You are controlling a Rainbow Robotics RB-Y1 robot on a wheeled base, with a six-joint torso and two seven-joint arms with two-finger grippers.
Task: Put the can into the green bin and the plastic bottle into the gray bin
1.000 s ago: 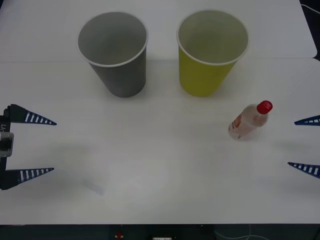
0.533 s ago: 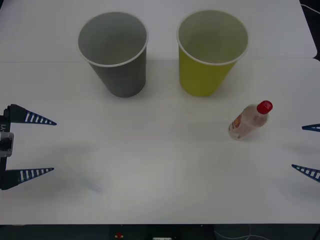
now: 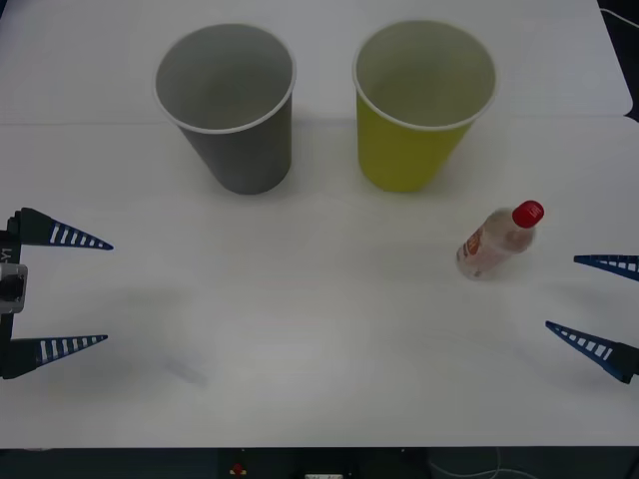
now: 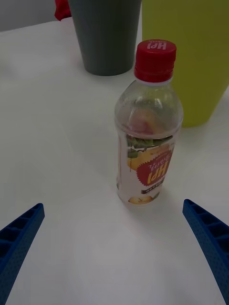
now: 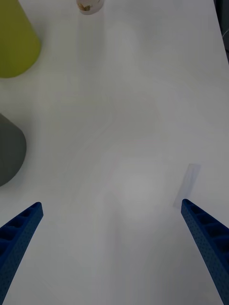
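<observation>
1. The white table [image 3: 319, 329] spans the front view, its surface bare between the two arms.

2. The gray bin [image 3: 228, 105] stands upright at the far left of the table, its white rim round and its mouth facing up. In the right wrist view its gray wall [image 4: 107, 33] rises behind the bottle, and in the left wrist view a slice of it [image 5: 9, 150] sits at the picture's edge.

3. The green bin [image 3: 421, 100] stands upright just beside the gray one, on its right, the two apart with a strip of table between them. It is the same height as its neighbour. Its yellow-green side shows in the right wrist view [image 4: 195, 52] and in the left wrist view [image 5: 14, 43].

4. The left gripper [image 3: 85, 291] sits at the near left edge of the table, well apart from both bins and from the bottle. Its blue ribbed fingers [image 3: 70, 238] are spread wide with nothing between them.

5. The right gripper [image 3: 584, 299] is at the near right edge, near the bottle and to its right. Its fingers [image 3: 589, 346] are also spread apart and hold nothing; in the right wrist view the gripper [image 4: 114, 224] faces the bottle, which stands beyond its tips.

6. The plastic bottle [image 3: 496, 240] stands upright on the table, nearer than the green bin and a little right of it, touching neither bin. The right wrist view shows its red cap, clear body and orange-red label [image 4: 148, 138].
</observation>
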